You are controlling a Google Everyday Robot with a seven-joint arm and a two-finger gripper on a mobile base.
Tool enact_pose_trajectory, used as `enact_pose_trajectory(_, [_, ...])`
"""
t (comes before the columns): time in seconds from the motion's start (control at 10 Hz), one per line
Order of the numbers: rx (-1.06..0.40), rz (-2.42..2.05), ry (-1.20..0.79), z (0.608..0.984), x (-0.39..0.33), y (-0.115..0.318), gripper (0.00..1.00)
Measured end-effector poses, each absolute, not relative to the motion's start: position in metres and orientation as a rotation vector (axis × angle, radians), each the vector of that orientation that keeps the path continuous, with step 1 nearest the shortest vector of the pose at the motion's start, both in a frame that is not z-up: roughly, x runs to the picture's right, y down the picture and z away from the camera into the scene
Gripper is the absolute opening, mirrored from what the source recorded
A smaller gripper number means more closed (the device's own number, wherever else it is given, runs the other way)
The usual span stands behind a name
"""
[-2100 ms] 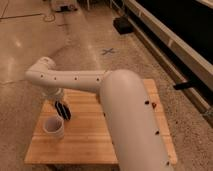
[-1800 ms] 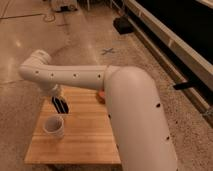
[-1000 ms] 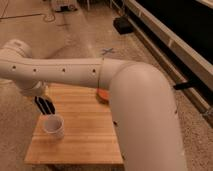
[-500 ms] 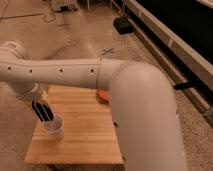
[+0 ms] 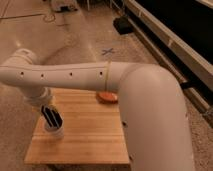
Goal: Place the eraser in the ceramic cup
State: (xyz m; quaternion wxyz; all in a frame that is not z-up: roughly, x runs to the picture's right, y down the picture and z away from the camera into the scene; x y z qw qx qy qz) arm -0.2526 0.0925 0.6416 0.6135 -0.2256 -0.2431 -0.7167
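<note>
Your pincer [image 5: 52, 118] hangs at the left side of the wooden table [image 5: 90, 140], its dark fingers pointing down right over the ceramic cup [image 5: 55, 132], which stands on the table near the left edge and shows only as a white lower wall beneath them. You cannot tell from here whether the fingers are spread or pressed together, nor can you make out the eraser. An orange-red flat object [image 5: 106, 97] lies near the table's far edge, well apart from the cup, just beside the big white arm [image 5: 145, 115].
</note>
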Motion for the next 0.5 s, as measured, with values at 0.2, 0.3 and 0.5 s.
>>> enact_pose_trajectory(0.2, [-0.520,-1.679,-0.573,0.644,-0.264,0.093,0.73])
enact_pose_trajectory(0.3, [-0.524,-1.694,-0.577,0.644,-0.275,0.094,0.61])
enact_pose_trajectory(0.5, [-0.531,-1.707,-0.581,0.645,-0.280,0.097,0.45])
